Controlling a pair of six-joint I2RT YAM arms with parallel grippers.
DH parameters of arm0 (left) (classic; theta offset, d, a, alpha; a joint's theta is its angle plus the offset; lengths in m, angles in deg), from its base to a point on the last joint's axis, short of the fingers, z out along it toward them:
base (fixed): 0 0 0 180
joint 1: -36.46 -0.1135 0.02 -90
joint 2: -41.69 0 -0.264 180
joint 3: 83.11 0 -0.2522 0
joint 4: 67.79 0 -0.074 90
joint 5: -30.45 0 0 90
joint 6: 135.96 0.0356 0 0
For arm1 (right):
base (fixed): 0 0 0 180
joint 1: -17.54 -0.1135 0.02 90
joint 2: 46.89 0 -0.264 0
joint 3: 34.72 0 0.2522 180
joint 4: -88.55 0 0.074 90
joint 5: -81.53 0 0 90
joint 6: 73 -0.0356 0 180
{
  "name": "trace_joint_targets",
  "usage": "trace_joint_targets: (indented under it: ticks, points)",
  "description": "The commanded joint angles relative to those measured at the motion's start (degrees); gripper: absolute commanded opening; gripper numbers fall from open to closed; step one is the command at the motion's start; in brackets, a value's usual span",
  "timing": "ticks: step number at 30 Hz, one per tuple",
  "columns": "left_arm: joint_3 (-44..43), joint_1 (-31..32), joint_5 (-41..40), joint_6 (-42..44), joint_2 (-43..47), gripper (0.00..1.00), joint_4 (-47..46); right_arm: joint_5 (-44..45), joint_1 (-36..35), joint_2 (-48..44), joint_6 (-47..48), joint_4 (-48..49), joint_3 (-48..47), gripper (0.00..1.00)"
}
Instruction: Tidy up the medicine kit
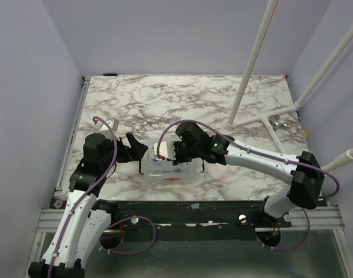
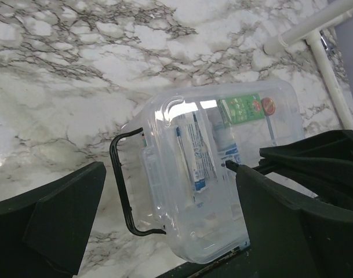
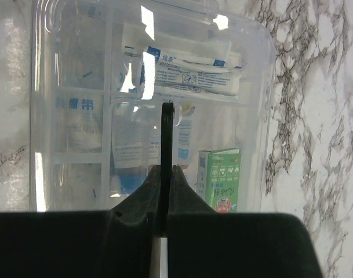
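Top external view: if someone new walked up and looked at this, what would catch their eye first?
The clear medicine kit stands out first, lying near the front of the marble table between the two arms, with a green packet showing through the plastic. The right end effector is shut with its tip over the kit. The left end effector gapes wide open beside the kit's black handle.

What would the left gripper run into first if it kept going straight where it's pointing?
Probably the medicine kit: the left gripper, jaws wide open, points at its black handle end, which looks nearest, though depth is unclear.
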Motion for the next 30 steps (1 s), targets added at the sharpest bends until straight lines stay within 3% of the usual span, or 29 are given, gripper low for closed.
trace_joint_targets:
  ticks: [1, 12, 18, 30]
  points:
    - [2.7, 0.1, 7.2, -3.0, -0.8, 0.99, -3.1, 0.1, -0.2, -0.4, 1.8, -12.4, 2.8, 0.03]
    - [4.5, 0.1, 8.3, -4.5, -2.2, 0.98, -4.4, -0.2, -0.2, -3.2, 0.9, -8.9, 3.6, 0.32]
    - [4.9, 0.1, 7.3, -4.4, -2.0, 0.98, -4.0, 0.0, -0.1, -6.9, 0.1, -5.6, 3.9, 0.37]
    - [5.4, 0.1, 5.6, -4.5, -2.7, 0.99, -4.2, 2.1, 0.5, -15.6, -8.6, 12.9, 7.6, 0.58]
